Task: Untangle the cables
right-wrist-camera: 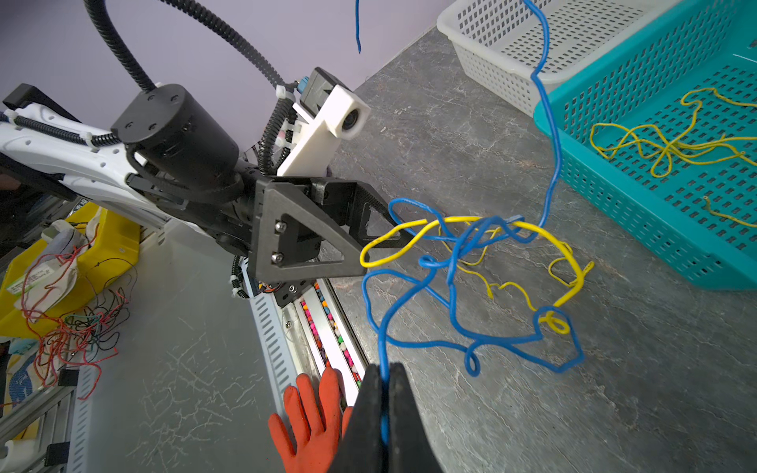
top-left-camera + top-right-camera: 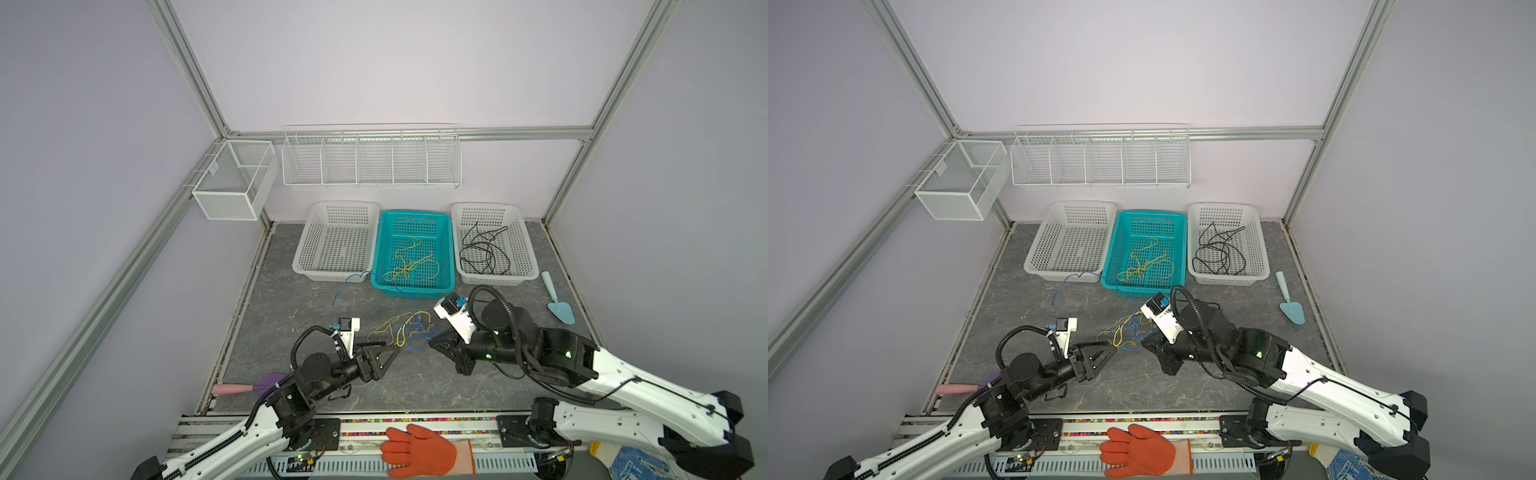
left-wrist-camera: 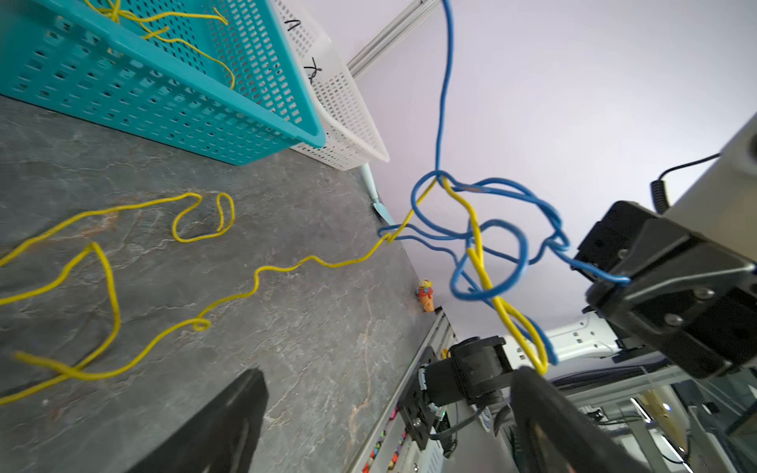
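**Separating the blue–yellow knot.** The cables (image 2: 409, 332) that remain tangled are one blue cable (image 1: 450, 286) and one yellow cable (image 1: 413, 227). They hang between the two grippers just below the centre of both top views. Sorted yellow strands lie in the teal basket (image 2: 415, 213), and black ones lie in the white basket (image 2: 486, 205) to its right.

The step appears to call for a counter-hold. The left gripper (image 2: 391, 348) should close on the yellow loop by its fingertip and on no blue strand. The arms should then draw apart slowly and low, so that the crossings slide open rather than cinch. The blue tail crosses the teal basket's front rim towards frame left and may snag there, so its slack is worth watching.

**Pose.** The right gripper (image 1: 384, 370) is pressed together on the blue cable. It reaches in from the lower right and points towards frame left in the top views. The left gripper points right at the knot with its jaws spread wide. The yellow loop touches or hooks over one finger (image 3: 545, 409); which of the two cannot be told.
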